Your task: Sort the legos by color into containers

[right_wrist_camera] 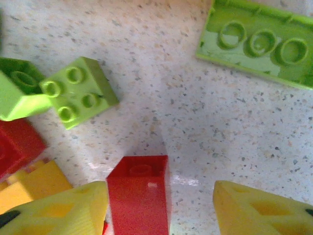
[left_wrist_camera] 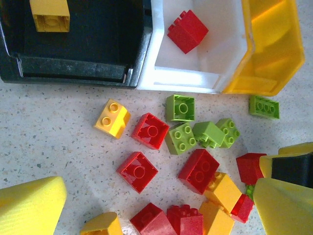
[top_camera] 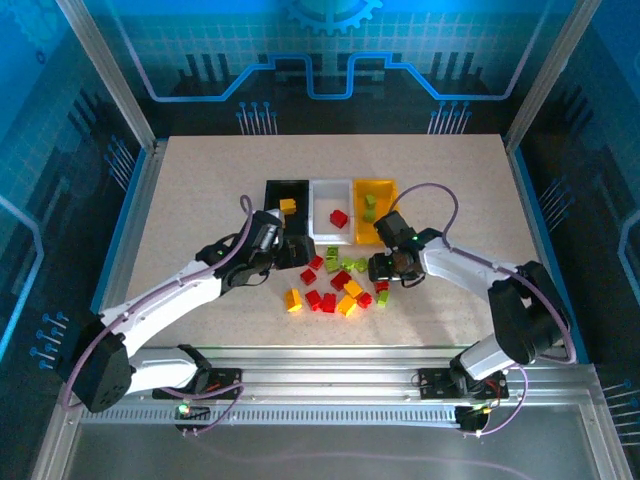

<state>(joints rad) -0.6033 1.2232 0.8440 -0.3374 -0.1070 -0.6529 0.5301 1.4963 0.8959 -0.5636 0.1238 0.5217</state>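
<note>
The legos [top_camera: 340, 283] lie in a loose pile of red, yellow-orange and lime bricks in front of the containers: a black bin [top_camera: 272, 190], a white bin [top_camera: 320, 215] and a yellow bin [top_camera: 385, 190]. The black bin holds a yellow brick [left_wrist_camera: 49, 14], the white one a red brick [left_wrist_camera: 187, 31], the yellow one green bricks [top_camera: 369, 207]. My left gripper [left_wrist_camera: 156, 215] hangs wide open over the pile's left side, with several bricks below it. My right gripper [right_wrist_camera: 159, 191] is open at table level around a red brick [right_wrist_camera: 139, 196]. That brick touches the left finger and stands clear of the right one.
A long green plate [right_wrist_camera: 259, 46] and a green square brick [right_wrist_camera: 80, 90] lie just ahead of the right gripper. The two grippers are close together over the pile [top_camera: 385, 268]. Bare tabletop [top_camera: 200, 180] surrounds the bins and pile.
</note>
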